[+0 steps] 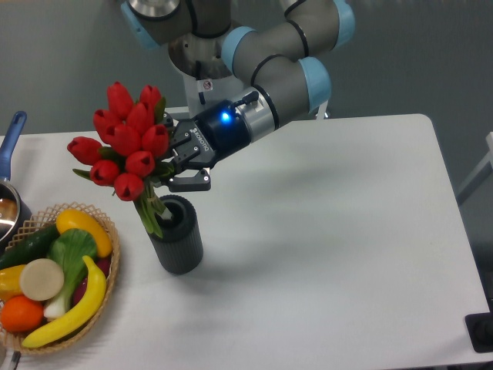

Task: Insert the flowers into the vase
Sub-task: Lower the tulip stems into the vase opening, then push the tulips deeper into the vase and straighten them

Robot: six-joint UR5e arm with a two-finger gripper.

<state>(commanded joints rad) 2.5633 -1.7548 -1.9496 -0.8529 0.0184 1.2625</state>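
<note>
Flowers (pixel 123 146): red tulip bunch, held up in the air over table's left part, heads up-left, stems pointing down-right.
Gripper (pixel 179 163): clamped on the stems just under the heads; comes in from the right, fingers reaching left.
Vase (pixel 176 235): dark ribbed cyl, upright on table (pixel 331 254), directly below & slightly right of the gripper.
Stem tips: at the vase mouth, left side of rim; can't tell if inside or just in front.
Key relation: bunch axis tilted, top leaning left, vase axis vertical. Mouth lies down and to the right from grip.
Next, my read: stand stems upright, then lower.
Nearby: fruit basket (pixel 108 285) left of vase, apart.
</note>
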